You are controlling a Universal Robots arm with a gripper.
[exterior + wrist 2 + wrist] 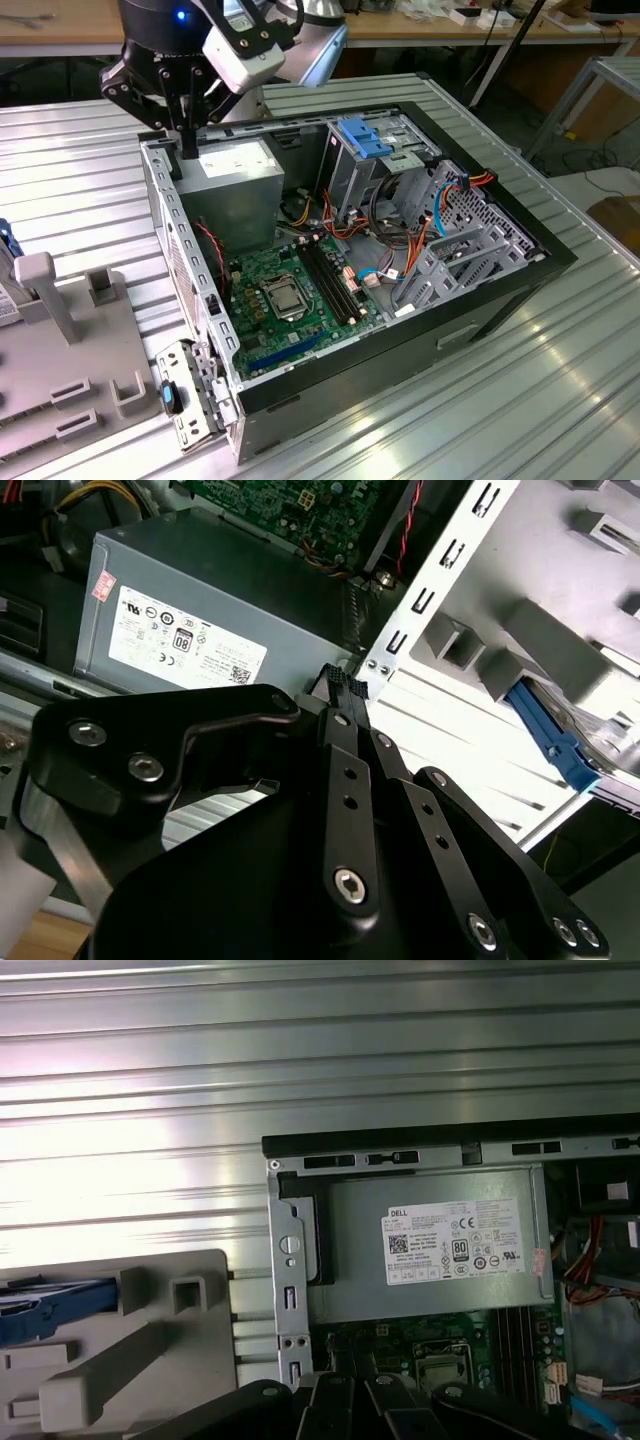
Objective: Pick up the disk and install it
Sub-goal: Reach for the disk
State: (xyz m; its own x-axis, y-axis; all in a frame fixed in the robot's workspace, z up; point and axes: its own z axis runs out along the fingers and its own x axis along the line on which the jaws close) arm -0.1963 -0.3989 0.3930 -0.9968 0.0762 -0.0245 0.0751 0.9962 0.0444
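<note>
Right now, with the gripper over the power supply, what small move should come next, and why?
Probably shift the gripper toward the exterior view's left, off the power supply and over the grey fixture. It looks shut on nothing, and the disk, with its blue rail, sits in that fixture outside the case.

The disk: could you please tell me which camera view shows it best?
The second wrist view shows the disk best: a blue rail and some metal body beside the grey holder. The first wrist view catches part of the blue rail; the exterior view, a blue sliver at its left edge.
</note>
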